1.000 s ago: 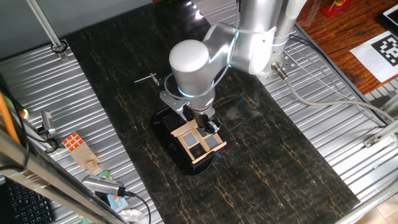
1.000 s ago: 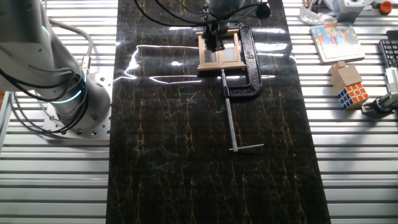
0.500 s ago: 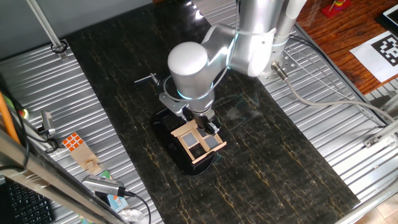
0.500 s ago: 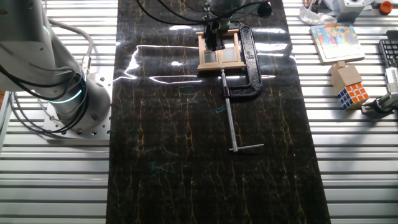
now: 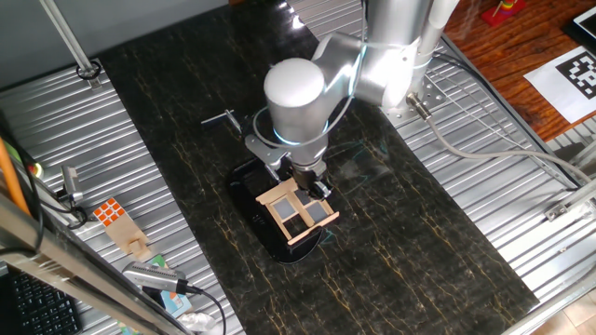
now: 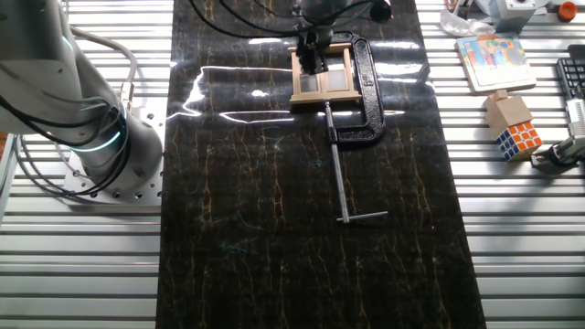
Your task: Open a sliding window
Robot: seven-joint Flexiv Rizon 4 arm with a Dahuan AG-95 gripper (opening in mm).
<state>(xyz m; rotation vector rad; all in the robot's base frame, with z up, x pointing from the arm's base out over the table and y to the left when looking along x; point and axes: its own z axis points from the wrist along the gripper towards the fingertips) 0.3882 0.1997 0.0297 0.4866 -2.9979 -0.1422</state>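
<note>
One fixed view: sliding window [image 5: 298,213] lies flat, long axis diagonal.

Tan four-paned sliding window [image 5: 298,212] lies flat in a black C-clamp.

A counter [image 6: 82,274] of ribbed silver aluminium slats fills both views, with a glossy black marble-patterned mat [image 6: 311,238] laid down its middle. Bright light glares off the mat in white streaks near its far end. Beyond the counter's edge in one fixed view lies a reddish wooden table top, with a black-and-white marker sheet [image 5: 575,73] on it.
</note>
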